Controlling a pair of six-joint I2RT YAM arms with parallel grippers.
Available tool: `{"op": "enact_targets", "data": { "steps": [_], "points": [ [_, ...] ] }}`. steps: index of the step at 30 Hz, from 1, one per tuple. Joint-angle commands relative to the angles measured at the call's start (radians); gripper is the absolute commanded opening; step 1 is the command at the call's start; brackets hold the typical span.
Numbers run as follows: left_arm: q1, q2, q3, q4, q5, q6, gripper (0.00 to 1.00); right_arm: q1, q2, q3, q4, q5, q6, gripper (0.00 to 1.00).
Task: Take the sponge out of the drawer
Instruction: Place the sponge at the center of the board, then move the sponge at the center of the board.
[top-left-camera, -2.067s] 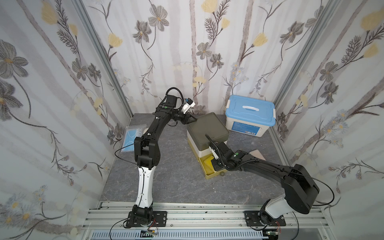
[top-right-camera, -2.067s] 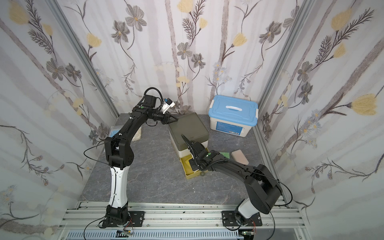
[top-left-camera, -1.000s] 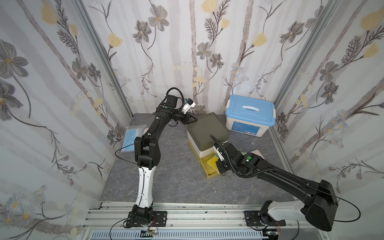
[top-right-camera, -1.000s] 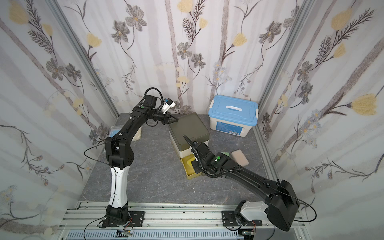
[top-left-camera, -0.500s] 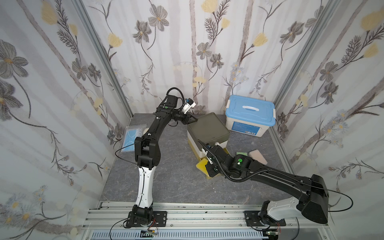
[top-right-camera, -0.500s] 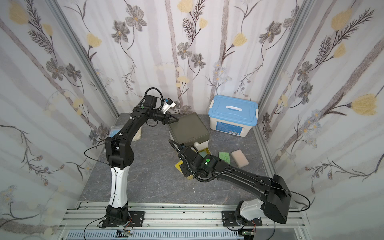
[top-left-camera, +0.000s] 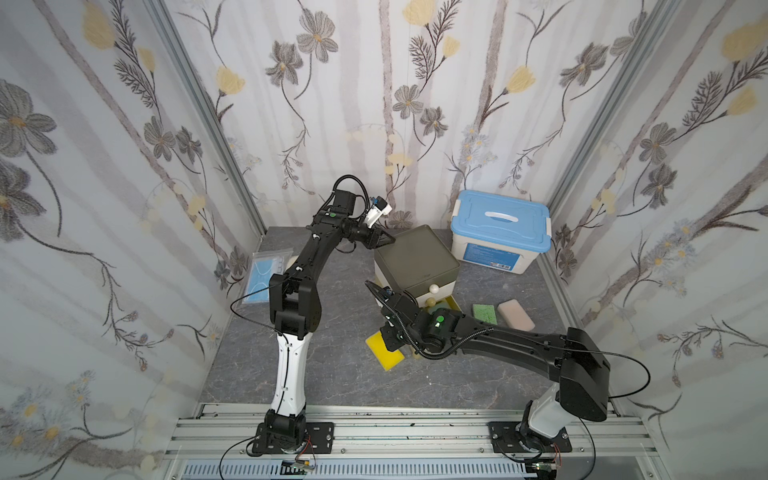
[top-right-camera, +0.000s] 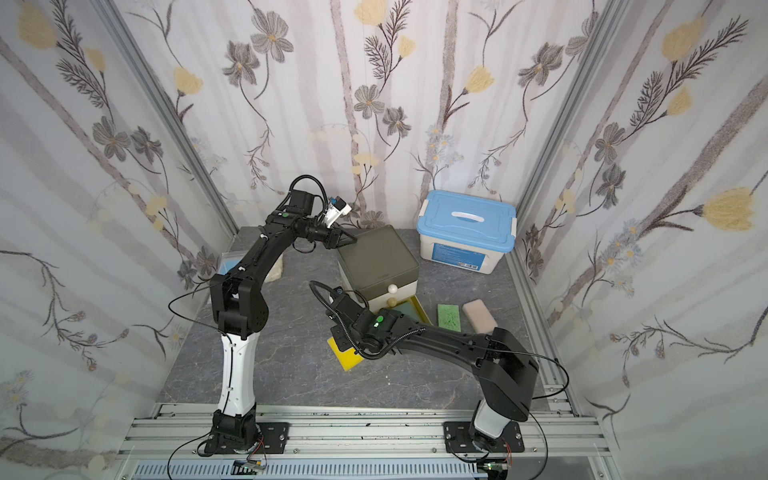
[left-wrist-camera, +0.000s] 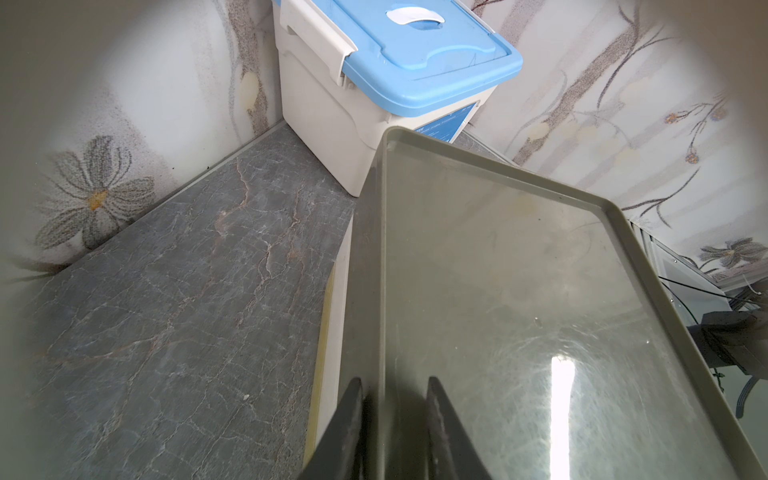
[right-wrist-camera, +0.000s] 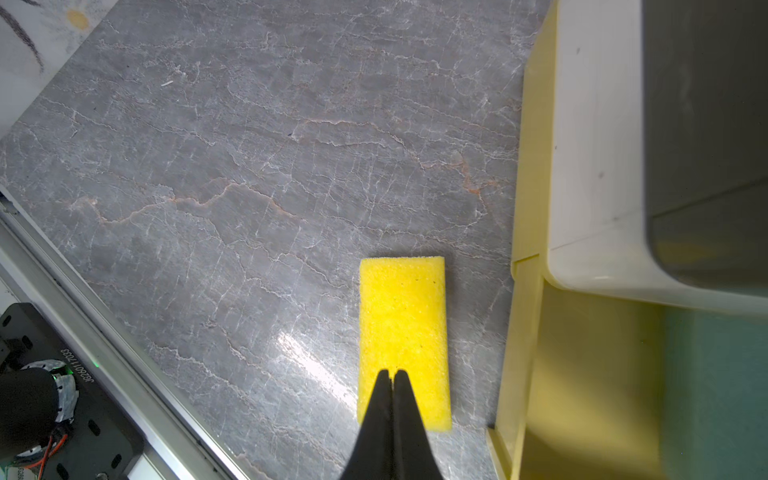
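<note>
The bench (top-left-camera: 332, 374) carries a cabinet (top-left-camera: 415, 257) with its yellow bottom drawer (right-wrist-camera: 523, 332) standing open. The left claw (left-wrist-camera: 394, 380) is clamped across the cabinet's top rim, probably to brace the cabinet against sliding while the drawer is worked. The yellow sponge (right-wrist-camera: 403, 324) is outside the drawer, just beside its side wall and lying flat on the bench. The right claw (right-wrist-camera: 391, 374) has its tips together, empty above the sponge's near end. The rest of the sponge extends beyond the tips.
</note>
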Motion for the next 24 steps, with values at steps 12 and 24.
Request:
{"op": "enact_targets", "data": {
  "steps": [12, 24],
  "points": [
    [-0.008, 0.015, -0.014, -0.206, -0.055, 0.034, 0.26, 0.032, 0.081, -0.015, -0.064, -0.061, -0.018, 0.00],
    [-0.003, 0.013, -0.015, -0.204, -0.049, 0.033, 0.26, 0.048, 0.141, -0.085, -0.050, -0.052, -0.017, 0.00]
  ]
}}
